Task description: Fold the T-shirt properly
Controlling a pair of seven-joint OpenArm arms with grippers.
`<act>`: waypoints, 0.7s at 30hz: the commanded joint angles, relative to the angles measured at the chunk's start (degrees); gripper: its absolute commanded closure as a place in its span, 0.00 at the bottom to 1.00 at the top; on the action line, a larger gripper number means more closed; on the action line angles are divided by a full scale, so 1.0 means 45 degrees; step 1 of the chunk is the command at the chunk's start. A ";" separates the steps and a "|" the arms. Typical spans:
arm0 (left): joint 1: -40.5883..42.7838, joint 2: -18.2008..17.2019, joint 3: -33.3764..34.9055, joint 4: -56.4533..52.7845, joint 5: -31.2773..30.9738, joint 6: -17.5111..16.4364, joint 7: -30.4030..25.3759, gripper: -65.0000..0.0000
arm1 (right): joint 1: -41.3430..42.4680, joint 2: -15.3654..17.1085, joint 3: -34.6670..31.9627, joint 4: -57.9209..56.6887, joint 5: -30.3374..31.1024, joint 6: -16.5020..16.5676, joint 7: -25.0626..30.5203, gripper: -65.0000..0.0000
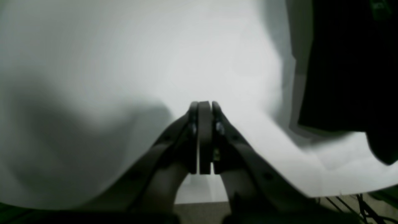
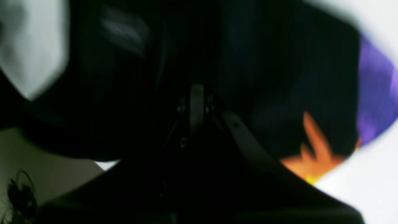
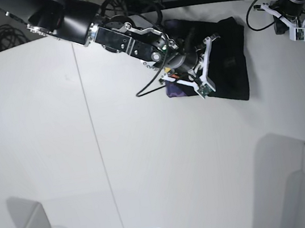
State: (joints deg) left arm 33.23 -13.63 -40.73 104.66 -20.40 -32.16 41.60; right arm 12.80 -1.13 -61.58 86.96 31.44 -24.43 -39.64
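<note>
The large black cloth T-shirt [image 3: 229, 59] lies bunched into a compact rectangle near the far edge of the white surface [image 3: 149, 166], a strip of its orange and purple print showing at one side. The right gripper [image 2: 196, 93] hangs over the dark cloth, jaws pressed together on nothing visible. The left gripper [image 1: 204, 107] sits apart over bare surface, jaws together, empty.

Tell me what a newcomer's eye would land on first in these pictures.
First, the black T-shirt bundled near the far edge of the white table, with orange and purple print peeking out beside it. The right gripper reaches over it, fingers shut. The left gripper sits apart over bare table, also shut and empty.
</note>
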 commanded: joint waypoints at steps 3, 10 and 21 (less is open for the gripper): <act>0.0126 -0.0166 -0.0101 0.0214 -0.0106 -0.0013 -0.0210 1.00 | 0.0311 -0.0678 0.0078 0.0124 -0.0022 0.0065 0.0222 1.00; 0.0126 -0.0146 -0.0101 0.0312 -0.0106 -0.0013 -0.0210 1.00 | 0.0546 -0.1381 0.0039 -0.1087 -0.0022 0.0143 -0.0032 1.00; 0.0165 -0.0244 -0.0101 0.0312 -0.1903 -0.0013 -0.0210 1.00 | 0.1542 -0.1557 -0.3399 -0.1282 0.0075 0.0163 0.1668 1.00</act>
State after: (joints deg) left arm 33.54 -13.82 -40.73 105.16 -28.21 -31.99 41.74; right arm 18.63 -7.07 -77.08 80.12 32.05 -24.01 -33.34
